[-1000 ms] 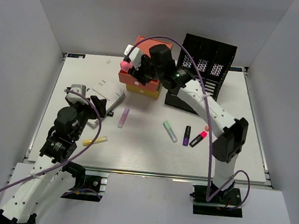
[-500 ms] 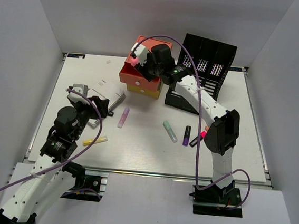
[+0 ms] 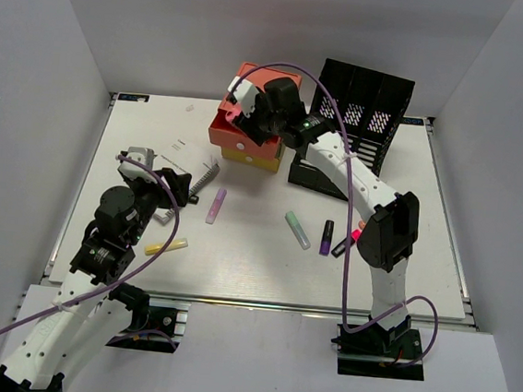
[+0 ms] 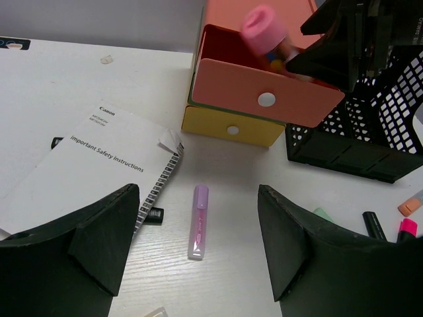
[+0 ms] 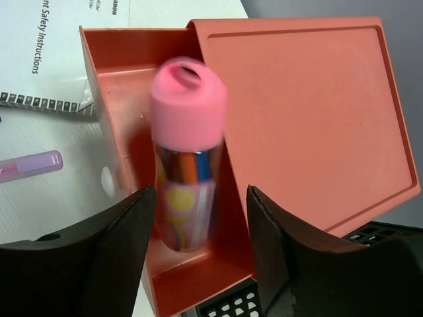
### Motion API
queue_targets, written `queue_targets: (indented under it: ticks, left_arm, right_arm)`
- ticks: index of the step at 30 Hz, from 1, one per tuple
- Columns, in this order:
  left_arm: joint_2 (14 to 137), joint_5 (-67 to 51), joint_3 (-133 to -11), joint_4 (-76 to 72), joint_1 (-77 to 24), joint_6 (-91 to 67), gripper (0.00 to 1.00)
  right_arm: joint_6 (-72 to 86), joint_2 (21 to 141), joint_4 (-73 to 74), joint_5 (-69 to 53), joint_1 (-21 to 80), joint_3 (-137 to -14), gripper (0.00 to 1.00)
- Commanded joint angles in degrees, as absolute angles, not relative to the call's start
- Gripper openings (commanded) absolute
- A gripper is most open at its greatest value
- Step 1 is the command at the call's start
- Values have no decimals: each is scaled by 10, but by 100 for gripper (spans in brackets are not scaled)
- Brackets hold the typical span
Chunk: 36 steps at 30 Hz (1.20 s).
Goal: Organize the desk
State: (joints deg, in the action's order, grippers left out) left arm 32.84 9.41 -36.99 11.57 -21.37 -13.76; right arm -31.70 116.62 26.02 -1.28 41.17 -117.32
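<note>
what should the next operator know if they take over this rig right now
Left tool: open, empty, over the purple highlighter on the desk.
Right tool: open above the pulled-out orange drawer; pink-capped tube blurred between the jaws, apparently dropping in.
Done: tube nearly stowed.
Left: purple highlighter, yellow highlighter, green highlighter, purple marker, pink marker and booklet lie loose; drawer needs shutting.

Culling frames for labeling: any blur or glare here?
Right wrist: pink-capped tube smeared by motion at the open orange drawer, rest sharp. Left wrist: same tube soft, booklet print crisp. Top external: even light, no hard glare.
</note>
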Motion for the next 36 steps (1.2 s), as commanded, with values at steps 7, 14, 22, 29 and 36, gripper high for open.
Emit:
queue_targets:
  ticks: [7,14,22,29,36]
  left_arm:
    - [330,83,-366,109,-211,-134,82]
    - [323,88,-365,108,-211,-134,80]
    - [322,78,-366,105,-211,-132,37]
    - [319,78,-366,105,-211,-133,50]
    - [318,78,-366,105,-211,-135,63]
  right_arm:
    - [-299,1125,236,-27,412,-1186,62]
    - [-357,1055,257,-247,407,-1137,12]
    - [-491,1121,440,-265,429,-1181,0]
    - [-425,1116,349,-88,444,-1114,0]
    - [-395,1142,281,70,449,-1107,0]
